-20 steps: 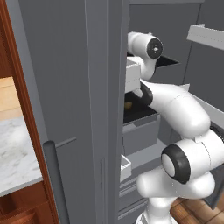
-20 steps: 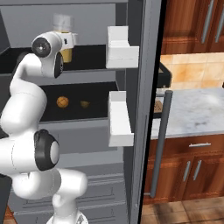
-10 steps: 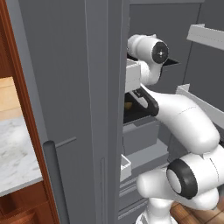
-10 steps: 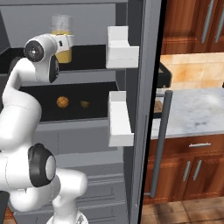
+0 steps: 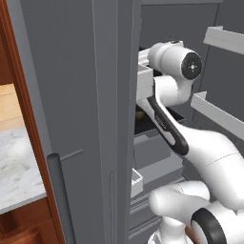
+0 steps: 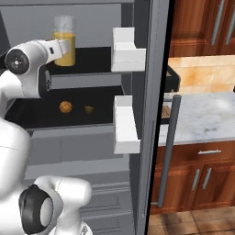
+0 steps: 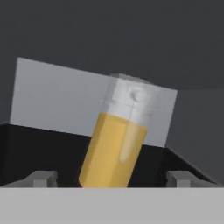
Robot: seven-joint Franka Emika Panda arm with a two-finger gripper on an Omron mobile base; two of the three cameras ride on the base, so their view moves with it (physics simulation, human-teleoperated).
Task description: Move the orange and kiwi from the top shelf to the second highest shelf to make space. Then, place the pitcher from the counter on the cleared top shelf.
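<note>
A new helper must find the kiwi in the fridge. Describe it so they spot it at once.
Look into the open fridge at the second highest shelf, the black board below the one holding the pitcher. Two small fruits lie side by side there. The kiwi is the duller brownish one on the right, smaller than the bright orange.

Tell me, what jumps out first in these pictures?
The pitcher of yellow-orange drink stands on the top shelf of the open fridge, right in front of the robot's hand. One shelf down, on the second highest shelf, lie the orange and a small brownish fruit.
</note>
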